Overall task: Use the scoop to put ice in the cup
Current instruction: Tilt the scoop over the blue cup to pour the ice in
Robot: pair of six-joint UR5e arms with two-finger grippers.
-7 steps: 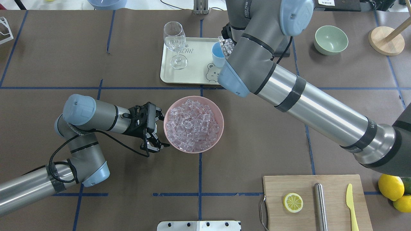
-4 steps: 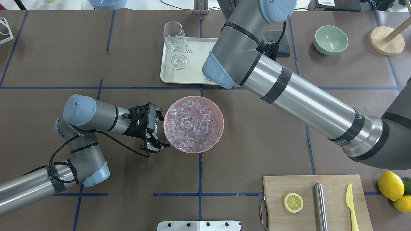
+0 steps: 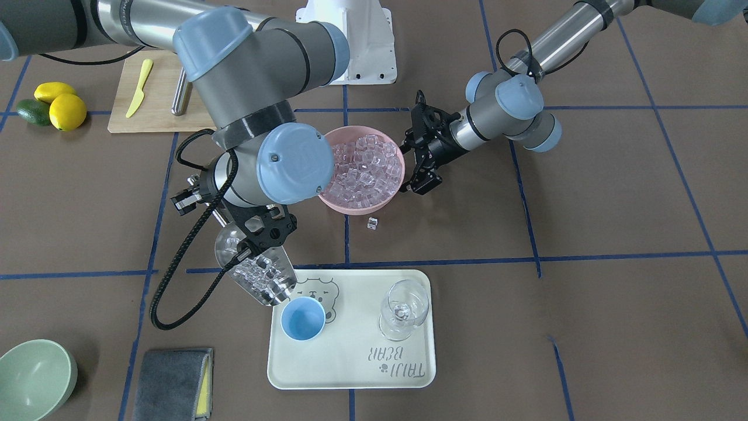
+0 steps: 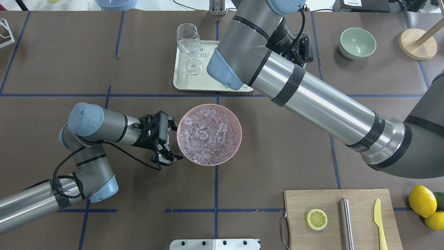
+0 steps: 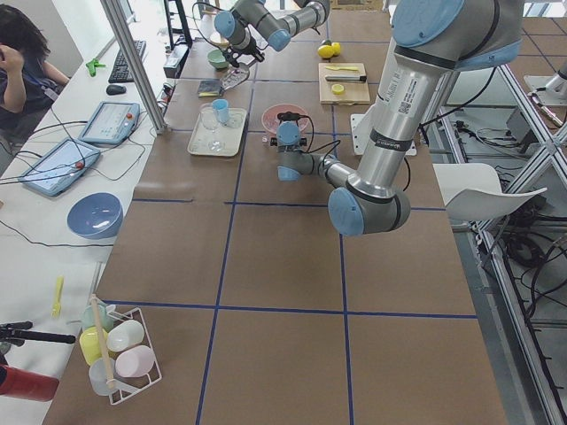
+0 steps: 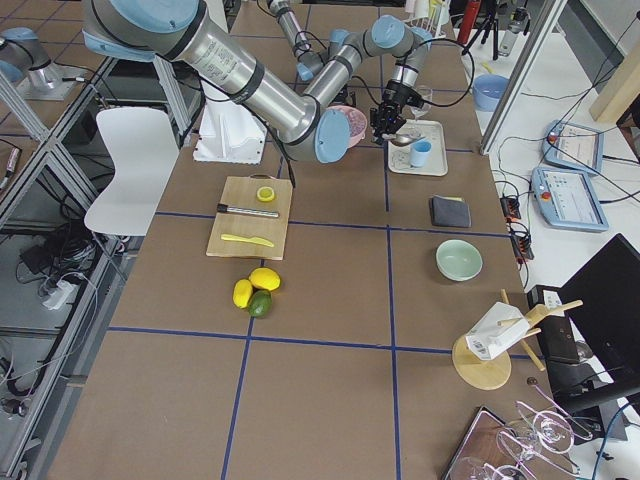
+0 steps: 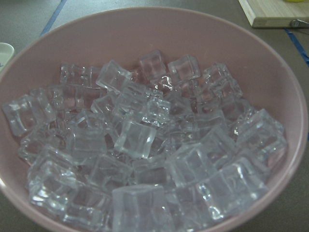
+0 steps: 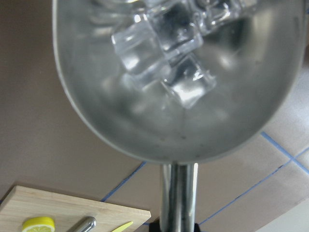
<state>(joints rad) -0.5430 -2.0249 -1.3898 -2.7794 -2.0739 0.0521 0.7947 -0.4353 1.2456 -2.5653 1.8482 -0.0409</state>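
The room is bright and evenly lit from above, so the brown counter carries only soft, faint shadows under the arms. The bare metal tube of the right arm shows a long white streak of glare in the overhead view. From the right wrist, the scoop is so close that it is out of focus, with hazy highlights on its steel, and the chopping board behind it is soft too. From the left wrist, the ice glints crisply mid-frame and blurs toward the near rim of the pink bowl. Both side views look wide-angled, with uprights leaning near the edges.
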